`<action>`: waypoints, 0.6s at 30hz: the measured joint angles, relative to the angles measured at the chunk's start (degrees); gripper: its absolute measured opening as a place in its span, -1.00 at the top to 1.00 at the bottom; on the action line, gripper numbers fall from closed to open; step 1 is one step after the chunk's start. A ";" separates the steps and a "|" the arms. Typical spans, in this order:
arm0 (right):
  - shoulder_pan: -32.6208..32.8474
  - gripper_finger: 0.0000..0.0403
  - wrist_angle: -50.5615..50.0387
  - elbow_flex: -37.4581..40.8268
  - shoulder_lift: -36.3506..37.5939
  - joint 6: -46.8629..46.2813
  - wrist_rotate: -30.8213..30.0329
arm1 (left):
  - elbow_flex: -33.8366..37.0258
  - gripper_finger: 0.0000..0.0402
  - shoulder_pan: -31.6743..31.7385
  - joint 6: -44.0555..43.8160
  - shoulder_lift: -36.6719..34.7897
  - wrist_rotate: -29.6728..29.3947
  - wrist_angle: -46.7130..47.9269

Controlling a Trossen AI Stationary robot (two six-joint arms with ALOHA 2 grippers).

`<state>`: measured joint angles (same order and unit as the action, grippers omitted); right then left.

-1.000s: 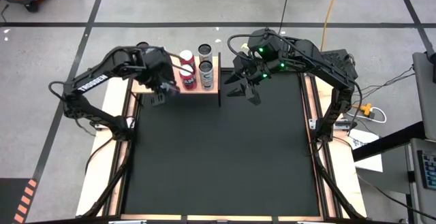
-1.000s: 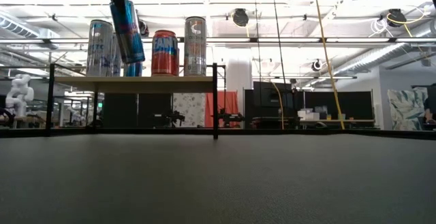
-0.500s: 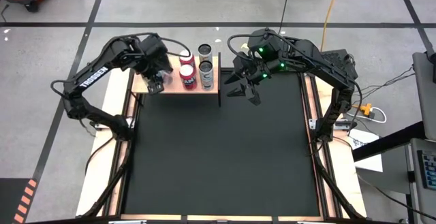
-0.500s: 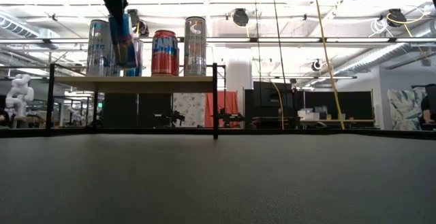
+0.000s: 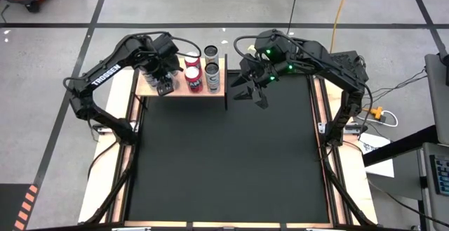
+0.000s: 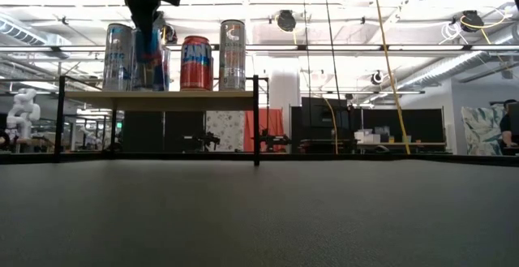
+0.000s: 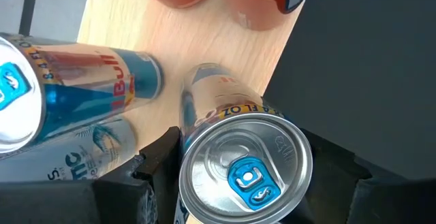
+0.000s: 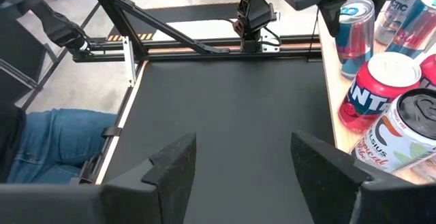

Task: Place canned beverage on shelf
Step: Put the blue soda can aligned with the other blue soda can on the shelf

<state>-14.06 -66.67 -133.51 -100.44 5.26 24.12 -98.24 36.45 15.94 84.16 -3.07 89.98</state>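
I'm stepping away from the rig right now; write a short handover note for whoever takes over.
Left hand: closed on a blue-and-silver can, holding it upright at the shelf, near its front edge.
Right hand: open, empty, waiting above the mat beside the shelf.
Done: about five other cans already stand on the shelf.
Left: confirm the held can rests on the board, release it, and back the left arm away.

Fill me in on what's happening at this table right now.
The left gripper has its jaws shut on a slim blue-and-silver drink can, holding it upright at the pale wooden shelf, beside the cans already standing there. The right gripper hangs over the black mat by the shelf's end, jaws open and empty.
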 joint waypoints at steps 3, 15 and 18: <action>0.00 -0.09 -0.02 0.01 -0.38 -0.03 -0.02 | 0.00 -0.14 0.31 -0.15 0.00 -0.02 -0.12; 0.46 -0.09 -0.37 0.02 -2.56 0.41 -0.09 | -6.63 -0.14 0.32 1.43 0.00 6.71 -1.00; 0.46 -0.09 -0.38 0.02 -2.48 0.57 -0.10 | -7.71 -0.14 0.32 1.43 0.00 6.37 -0.27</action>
<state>-13.61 -67.06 -133.49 -102.92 5.82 24.02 -105.95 36.77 17.37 84.16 3.30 89.71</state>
